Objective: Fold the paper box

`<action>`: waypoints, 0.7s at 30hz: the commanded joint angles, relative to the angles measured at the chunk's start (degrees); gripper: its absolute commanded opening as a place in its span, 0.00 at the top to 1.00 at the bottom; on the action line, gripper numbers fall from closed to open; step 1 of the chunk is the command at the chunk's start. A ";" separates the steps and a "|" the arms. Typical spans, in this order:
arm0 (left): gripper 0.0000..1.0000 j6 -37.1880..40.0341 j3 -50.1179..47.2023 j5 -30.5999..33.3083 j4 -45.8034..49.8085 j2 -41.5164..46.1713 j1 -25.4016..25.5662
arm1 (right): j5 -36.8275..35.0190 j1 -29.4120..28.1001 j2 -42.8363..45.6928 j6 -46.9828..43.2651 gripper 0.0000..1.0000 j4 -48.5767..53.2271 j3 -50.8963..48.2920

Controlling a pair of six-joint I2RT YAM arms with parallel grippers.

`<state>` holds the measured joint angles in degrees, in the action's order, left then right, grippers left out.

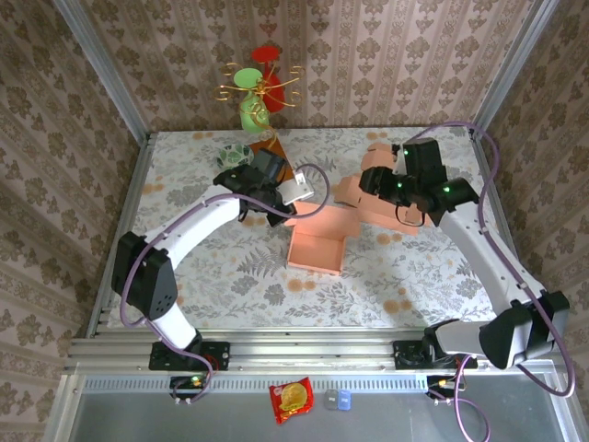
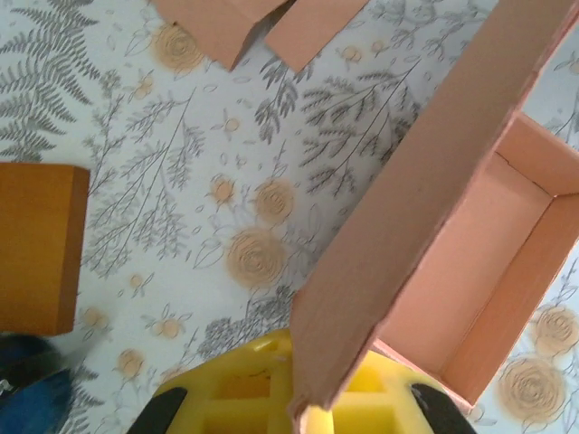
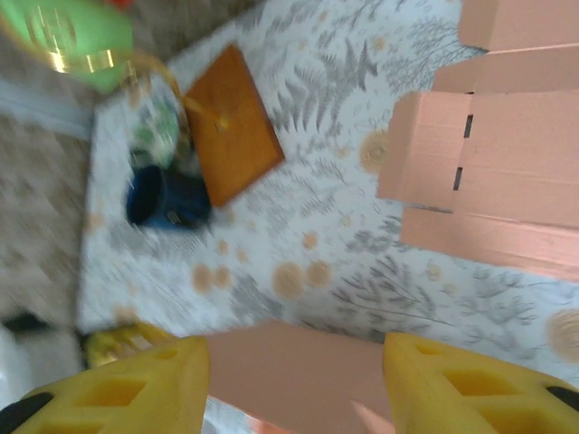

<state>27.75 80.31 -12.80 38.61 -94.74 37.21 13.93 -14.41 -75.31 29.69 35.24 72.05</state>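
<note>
- Lying about the middle of the floral desk (image 1: pixel 212 276): the paper box (image 1: pixel 317 241), salmon-coloured; tray part standing with walls already up; a separate unfolded blank lying flat toward the far right.
- Pinching narrowly with the left gripper (image 2: pixel 298 411) on a tall side panel of the box; holding that panel tilted up beside the open tray.
- Holding the right gripper (image 3: pixel 294 389) empty in the air; fingers standing wide apart.
- Judging the step in hand: folding the lid and its side flaps, roughly midway through the fold, with the lid not yet closed.
- Calling next, probably, for swinging the held panel over toward the tray while steadying the far side; keeping creases straight so the slotted flaps (image 3: pixel 470 154) can meet their tabs; risking a buckled panel if pulled askew.
- Sitting apart at the far left: a wooden block (image 3: pixel 231 127); just beside it a blurred dark blue object (image 3: pixel 167 199).
</note>
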 commanded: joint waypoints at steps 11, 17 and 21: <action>1.00 0.90 -1.34 1.39 1.40 0.36 -3.49 | 2.55 -5.06 -5.57 -20.90 0.43 1.84 -6.44; 1.00 -0.15 -1.21 2.02 0.35 -0.78 -3.63 | -0.67 -7.58 -11.41 -21.90 0.47 0.62 -3.99; 1.00 -1.15 -0.86 1.74 -0.03 -1.48 -3.90 | -2.83 -8.09 -14.72 -22.64 0.53 0.14 -2.33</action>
<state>27.90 79.46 -11.22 39.03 -94.91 33.65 13.91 -22.17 -88.88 8.86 36.01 66.85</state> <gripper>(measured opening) 0.054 0.473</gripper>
